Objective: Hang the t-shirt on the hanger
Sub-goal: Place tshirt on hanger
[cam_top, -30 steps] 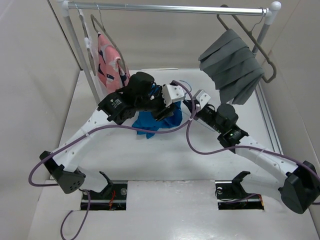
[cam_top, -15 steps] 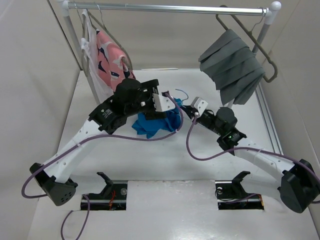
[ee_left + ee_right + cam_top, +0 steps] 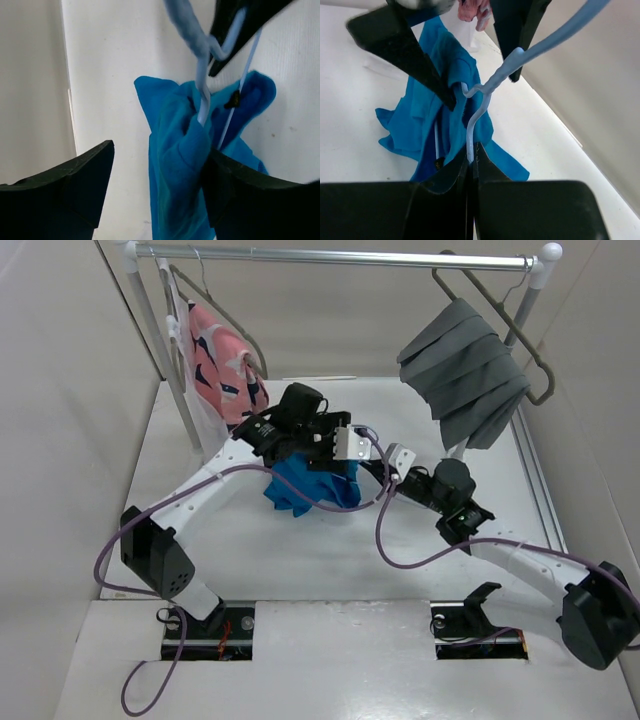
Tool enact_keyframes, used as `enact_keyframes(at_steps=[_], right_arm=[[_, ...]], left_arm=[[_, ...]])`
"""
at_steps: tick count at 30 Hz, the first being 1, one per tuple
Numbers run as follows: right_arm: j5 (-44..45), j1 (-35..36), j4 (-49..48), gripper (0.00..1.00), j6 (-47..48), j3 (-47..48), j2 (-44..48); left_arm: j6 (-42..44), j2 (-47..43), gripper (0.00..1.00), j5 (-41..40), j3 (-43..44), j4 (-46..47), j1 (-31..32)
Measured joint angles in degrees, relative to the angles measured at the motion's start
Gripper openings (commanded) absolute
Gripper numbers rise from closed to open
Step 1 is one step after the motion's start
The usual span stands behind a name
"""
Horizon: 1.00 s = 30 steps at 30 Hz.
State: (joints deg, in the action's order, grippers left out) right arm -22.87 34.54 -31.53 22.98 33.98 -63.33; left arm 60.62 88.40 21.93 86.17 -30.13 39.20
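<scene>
The bright blue t-shirt (image 3: 305, 485) lies bunched on the white table, draped over the thin light-blue hanger (image 3: 485, 95). My right gripper (image 3: 471, 150) is shut on the hanger's wire just below the hook, and shows in the top view (image 3: 378, 462). My left gripper (image 3: 159, 152) is open, and a fold of the t-shirt (image 3: 180, 165) lies between its fingers against the right one. It hovers over the shirt's right end (image 3: 338, 452). In the left wrist view the hanger (image 3: 201, 95) rises from the cloth to the right gripper's fingers (image 3: 235, 20).
A clothes rack rail (image 3: 340, 255) spans the back. A pink patterned garment (image 3: 225, 365) hangs at its left and a pleated grey cloth (image 3: 465, 370) on a grey-brown hanger at its right. Purple cables (image 3: 400, 550) loop over the table. Walls close both sides.
My left arm has swung round, its wrist now further back near the rack and its gripper lower over the shirt. My right gripper has stayed shut on the hanger, almost still.
</scene>
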Motion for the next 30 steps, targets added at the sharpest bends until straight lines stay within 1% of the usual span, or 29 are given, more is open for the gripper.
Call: enact_keyframes(at_steps=[1, 3, 4, 6, 8, 9, 10, 11, 12, 13, 14, 15, 17, 21, 23, 27, 28, 30], right_arm=[[0.0, -0.1, 0.1, 0.0, 0.0, -0.1, 0.3], [-0.1, -0.1, 0.0, 0.0, 0.2, -0.1, 0.8], [0.0, -0.1, 0.0, 0.0, 0.2, -0.1, 1.1], [0.5, -0.3, -0.1, 0.0, 0.2, -0.1, 1.4], [0.8, -0.8, 0.2, 0.0, 0.4, 0.1, 1.3], [0.9, -0.9, 0.5, 0.11, 0.4, 0.4, 1.2], [1.1, -1.1, 1.6, 0.26, 0.4, 1.2, 0.9], [1.6, -1.2, 2.9, 0.62, 0.5, 2.5, 0.3], [2.6, -1.4, 4.7, 0.82, 0.2, 4.3, -0.1], [3.7, -1.7, 6.5, 0.82, 0.4, 6.1, -0.4], [4.9, -2.0, 9.3, 0.98, 0.7, 8.3, -0.3], [6.6, -2.4, 11.3, 1.0, 0.2, 10.1, -0.2], [11.2, -3.0, 15.9, 1.0, 0.0, 13.1, 1.4], [18.9, -3.1, 24.2, 1.0, -1.0, 14.9, 9.8], [21.8, -3.0, 28.7, 1.0, -1.8, 15.8, 13.6], [27.1, 0.5, 36.5, 1.0, -5.3, 16.1, 18.5], [27.7, 2.0, 37.2, 0.95, -6.8, 15.0, 19.3], [28.1, 4.5, 37.6, 0.88, -9.6, 11.3, 20.2]], left_arm=[[1.0, 0.5, 0.38, 0.6, 0.6, -1.3, -0.3], [2.9, 1.7, 0.1, 1.7, 2.2, -4.5, -0.9], [3.8, 2.6, 0.0, 2.5, 3.6, -6.6, -1.2], [4.8, 4.6, 0.0, 4.5, 6.4, -10.2, -1.7], [4.4, 5.7, 0.0, 5.8, 8.2, -11.8, -1.9], [3.7, 6.0, 0.0, 6.4, 8.5, -12.2, -2.2], [2.6, 6.0, 0.0, 6.7, 8.6, -12.2, -2.4], [1.1, 6.0, 0.0, 6.8, 8.6, -12.0, -2.8], [-1.8, 6.0, 0.0, 6.8, 8.6, -11.3, -3.3], [-3.1, 6.0, 0.0, 6.7, 8.5, -10.9, -3.5], [-5.2, 5.9, 0.0, 6.4, 8.2, -9.8, -3.8], [-7.7, 5.8, 0.0, 6.1, 7.8, -8.5, -4.1], [-13.1, 5.0, 0.0, 5.0, 6.5, -5.5, -4.6], [-23.2, 2.0, 0.0, 1.9, 0.9, 0.2, -5.2], [-27.4, 0.9, 0.0, 0.2, -1.0, 1.6, -5.2], [-34.8, -0.9, 0.0, -2.0, -3.3, 4.3, -5.3], [-36.2, -1.3, 0.0, -2.4, -3.8, 4.8, -5.3], [-38.1, -2.0, 0.0, -2.9, -4.5, 5.4, -5.3]])
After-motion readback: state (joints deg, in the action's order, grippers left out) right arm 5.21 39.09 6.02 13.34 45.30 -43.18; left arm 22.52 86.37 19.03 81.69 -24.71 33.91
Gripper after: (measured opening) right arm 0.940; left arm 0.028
